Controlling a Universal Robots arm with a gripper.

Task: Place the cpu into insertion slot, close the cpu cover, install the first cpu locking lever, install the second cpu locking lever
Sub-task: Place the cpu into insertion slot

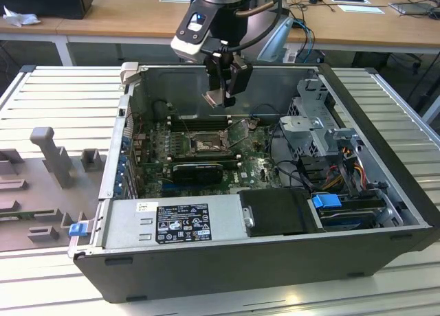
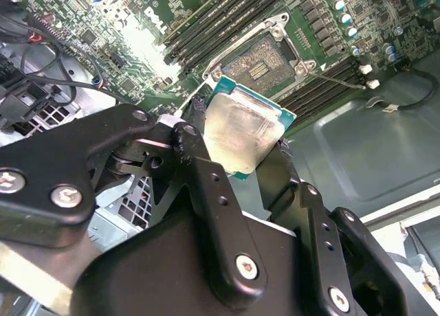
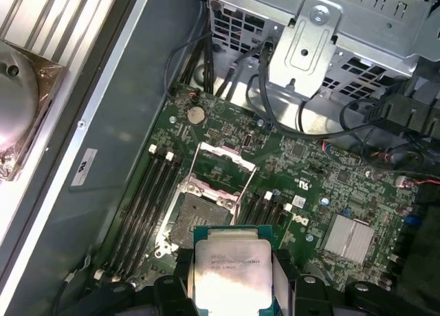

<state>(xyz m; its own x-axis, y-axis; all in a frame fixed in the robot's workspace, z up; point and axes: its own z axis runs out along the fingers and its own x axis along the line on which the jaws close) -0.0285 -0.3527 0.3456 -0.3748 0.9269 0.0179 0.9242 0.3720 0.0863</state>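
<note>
There was 1 cpu (image 1: 214,98), 1 insertion slot (image 1: 205,145), 1 cpu cover (image 3: 223,154) and 1 gripper (image 1: 221,96), all at 1 open computer case (image 1: 275,261) that lay on its side on the slatted worktop (image 1: 62,89). The gripper's 2 black fingers (image 2: 199,172) were closed only as far as the chip's width and pinched the cpu by 2 opposite edges, its pale metal top facing the wrist cameras. In both wrist views the cpu hung in the air above the green motherboard (image 3: 309,172), apart from the insertion slot and, in the first, near the side away from the cover's hinge. The slot's dark centre lay bare, with 2 banks of black memory slots (image 3: 148,199) flanking it. The cpu cover stood swung up off the slot.
</note>
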